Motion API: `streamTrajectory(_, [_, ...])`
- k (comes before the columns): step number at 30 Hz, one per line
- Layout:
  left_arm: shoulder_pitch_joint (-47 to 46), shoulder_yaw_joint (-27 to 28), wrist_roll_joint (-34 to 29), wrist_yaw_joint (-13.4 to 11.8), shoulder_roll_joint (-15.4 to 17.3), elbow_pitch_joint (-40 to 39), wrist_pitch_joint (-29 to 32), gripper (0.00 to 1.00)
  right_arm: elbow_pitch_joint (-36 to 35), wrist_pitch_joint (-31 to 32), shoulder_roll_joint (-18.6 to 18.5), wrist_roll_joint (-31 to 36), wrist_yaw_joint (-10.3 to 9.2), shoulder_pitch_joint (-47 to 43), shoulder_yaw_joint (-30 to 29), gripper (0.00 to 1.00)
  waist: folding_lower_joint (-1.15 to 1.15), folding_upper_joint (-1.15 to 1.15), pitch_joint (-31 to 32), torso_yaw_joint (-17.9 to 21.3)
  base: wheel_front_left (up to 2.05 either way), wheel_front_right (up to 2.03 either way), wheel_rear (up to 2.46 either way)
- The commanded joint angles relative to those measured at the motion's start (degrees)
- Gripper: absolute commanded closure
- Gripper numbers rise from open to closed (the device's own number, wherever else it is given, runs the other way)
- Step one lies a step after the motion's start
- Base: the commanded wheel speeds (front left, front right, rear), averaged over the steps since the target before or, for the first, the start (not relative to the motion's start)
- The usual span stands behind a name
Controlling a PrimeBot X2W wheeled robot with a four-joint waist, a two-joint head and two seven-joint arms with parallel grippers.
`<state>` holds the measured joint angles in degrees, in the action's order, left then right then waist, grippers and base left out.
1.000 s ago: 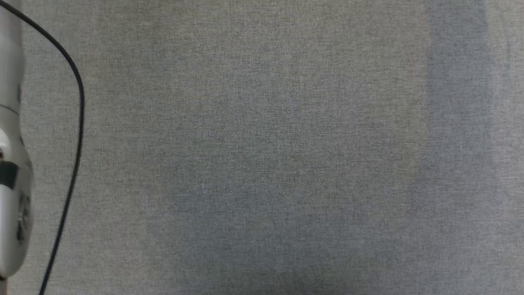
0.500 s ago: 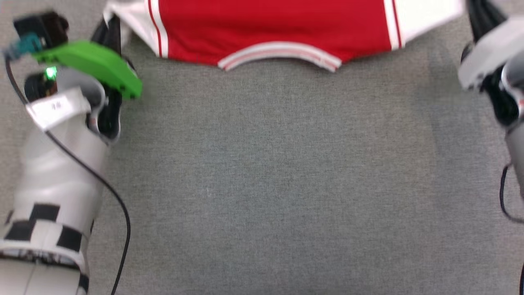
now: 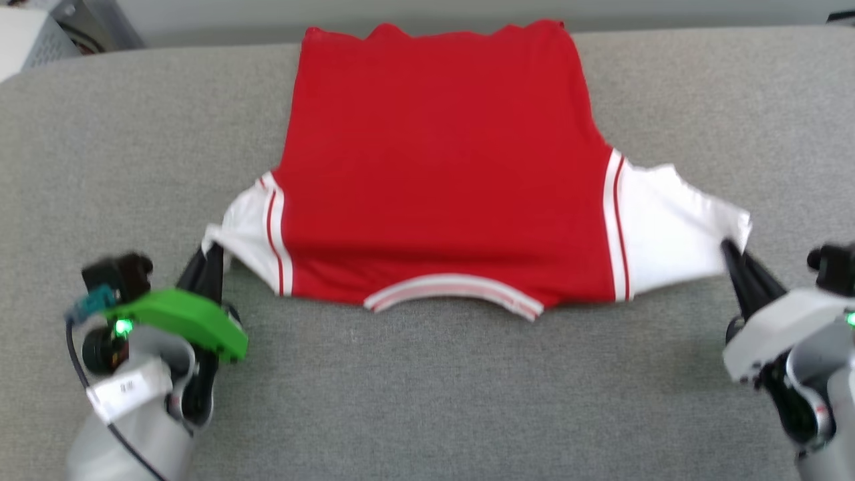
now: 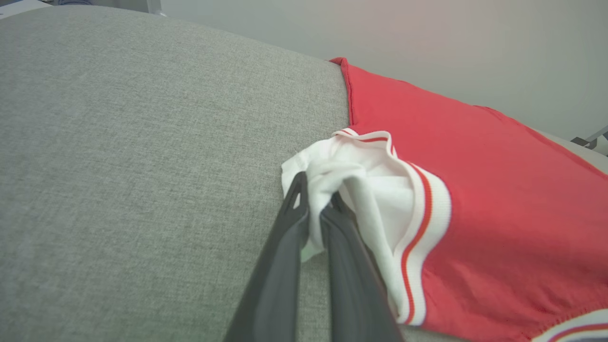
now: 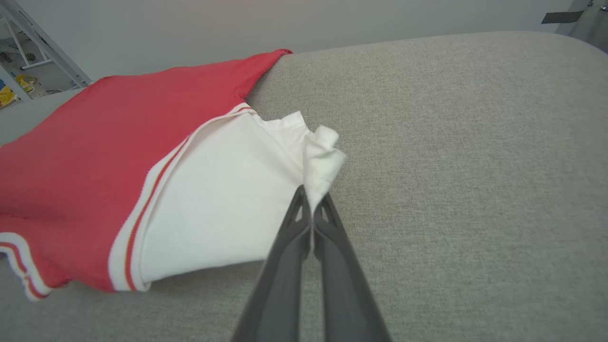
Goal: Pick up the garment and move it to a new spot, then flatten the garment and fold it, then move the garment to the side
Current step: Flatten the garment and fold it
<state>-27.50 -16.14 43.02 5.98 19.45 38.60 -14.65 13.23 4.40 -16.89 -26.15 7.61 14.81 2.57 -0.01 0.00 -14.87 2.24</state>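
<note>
The garment [image 3: 441, 167], a red shirt with white sleeves and striped trim, lies spread on the grey surface, collar toward me and hem at the far edge. My left gripper [image 3: 212, 252] is shut on the bunched left white sleeve [image 4: 332, 175], its fingers [image 4: 285, 256] pinching the cloth. My right gripper [image 3: 728, 250] is shut on the tip of the right white sleeve [image 5: 228, 190], which is pulled out flat; the right gripper [image 5: 311, 197] holds a small fold of it. The red body [image 5: 109, 133] lies smooth between the two sleeves.
The grey fabric surface [image 3: 434, 401] stretches wide in front of the shirt and to both sides. Its far edge [image 3: 701, 33] runs just behind the hem. A white vented box [image 3: 40, 33] stands off the far left corner. A metal frame [image 5: 42, 52] shows beyond the surface.
The head camera has tilted up: from bare grey cloth, to the collar at the top edge, to the whole shirt now. Both grippers stay shut on the sleeves.
</note>
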Motion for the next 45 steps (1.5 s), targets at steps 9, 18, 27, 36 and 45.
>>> streamTrajectory(9, [20.35,2.25,-1.76,-5.90,0.91,-13.13,-0.31,1.00,-12.60,8.55,7.88,5.12,-0.12,-20.04,-7.38,1.00,0.01,0.00,9.34,0.22,0.00,0.00,0.00])
streamTrajectory(18, [36.04,2.02,-0.46,-12.22,0.69,-27.36,2.75,1.00,-14.83,12.42,12.06,5.27,-0.12,-31.84,-11.04,1.00,0.01,0.00,12.33,-0.04,0.00,0.00,0.00])
streamTrajectory(27, [40.01,0.87,-1.52,-13.97,1.26,-33.04,3.54,1.00,-13.14,11.16,13.27,5.26,-0.12,-31.97,-10.34,0.00,0.01,0.00,12.73,-0.63,0.00,0.00,0.00])
streamTrajectory(36, [36.17,-0.90,-4.56,-14.17,1.06,-35.62,2.68,1.00,-10.45,2.81,11.30,6.32,-0.12,-19.08,-13.62,0.00,0.01,0.00,10.66,-2.42,0.00,0.00,0.00])
streamTrajectory(45, [29.22,-3.25,-6.84,-12.80,-0.74,-37.85,1.91,1.00,6.00,4.95,6.17,4.77,-0.12,5.29,-13.24,0.00,0.01,0.00,3.33,-7.25,0.00,0.00,0.00])
